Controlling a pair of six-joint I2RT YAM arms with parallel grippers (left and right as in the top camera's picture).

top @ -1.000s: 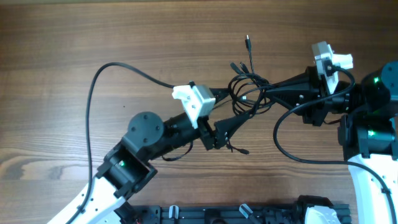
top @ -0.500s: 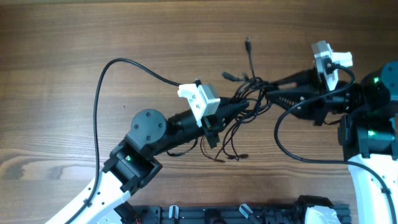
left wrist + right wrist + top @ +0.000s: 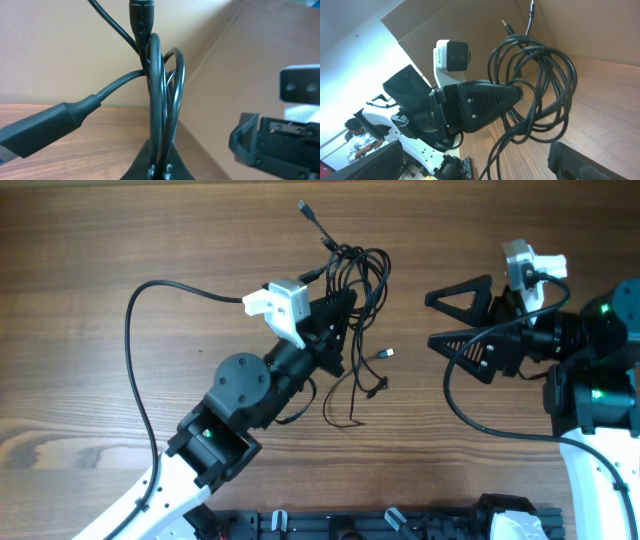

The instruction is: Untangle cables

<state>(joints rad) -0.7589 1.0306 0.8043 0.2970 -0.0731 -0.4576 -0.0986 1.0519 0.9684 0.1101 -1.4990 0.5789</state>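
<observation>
The wooden table [image 3: 120,240] fills the overhead view. The left arm [image 3: 235,395] reaches from the near edge, where the bases sit, up towards the middle of the far edge. The right arm [image 3: 590,370] stays by the right edge and points in towards the centre.

The left gripper [image 3: 345,305] has its jaws pressed together on the cables [image 3: 355,270]. Its wrist view shows several black strands [image 3: 157,100] running straight down into the pinch. The bunch is held up off the wood, looped and tangled, near the middle of the far edge. Loose tails trail back towards the table's centre.

The right gripper [image 3: 432,318] has its jaws spread wide and is well apart from the bunch.

One small silver plug [image 3: 387,354] dangles between the two grippers, and another plug end [image 3: 302,206] pokes out towards the far edge.
</observation>
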